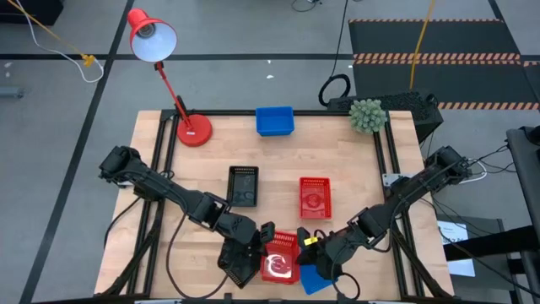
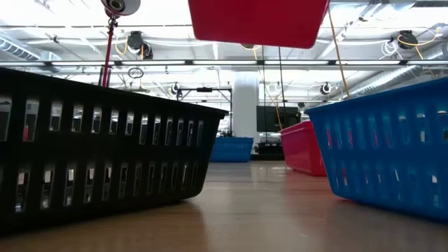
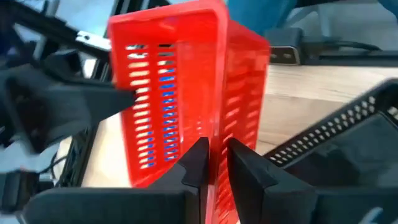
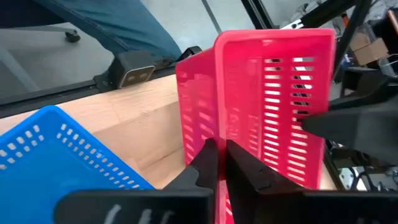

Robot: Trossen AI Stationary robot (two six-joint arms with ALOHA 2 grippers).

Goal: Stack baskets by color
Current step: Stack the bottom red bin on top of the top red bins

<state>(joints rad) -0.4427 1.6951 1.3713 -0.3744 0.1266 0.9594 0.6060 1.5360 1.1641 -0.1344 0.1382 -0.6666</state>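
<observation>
A red basket (image 1: 281, 257) hangs between my two grippers near the table's front edge; in the low view its underside (image 2: 259, 21) is well above the wood. My left gripper (image 1: 267, 239) is slightly open around its left side and my right gripper (image 1: 305, 245) is shut on its right side. A black basket (image 1: 239, 263) lies on the table below the left gripper. A blue basket (image 1: 314, 277) lies below the right one. Farther back, another black basket (image 1: 243, 186), a red basket (image 1: 315, 197) and a blue basket (image 1: 275, 121) stand on their bottoms. My left gripper has the red basket's left wall (image 3: 217, 134) between its two fingers, one on each face of the wall. It comes slanting down from the table's left. The basket is lifted clear of the table. My right gripper pinches the opposite wall (image 4: 219, 127) between its two fingers, one on each face. It comes slanting down from the table's right. The basket hangs clear between both grippers.
A red desk lamp (image 1: 194, 131) stands at the far left, its shade (image 1: 152, 38) beyond the table's edge. A green plant (image 1: 367, 116) sits at the far right corner. A person's leg in blue trousers (image 4: 118, 25) shows beyond the table's front edge.
</observation>
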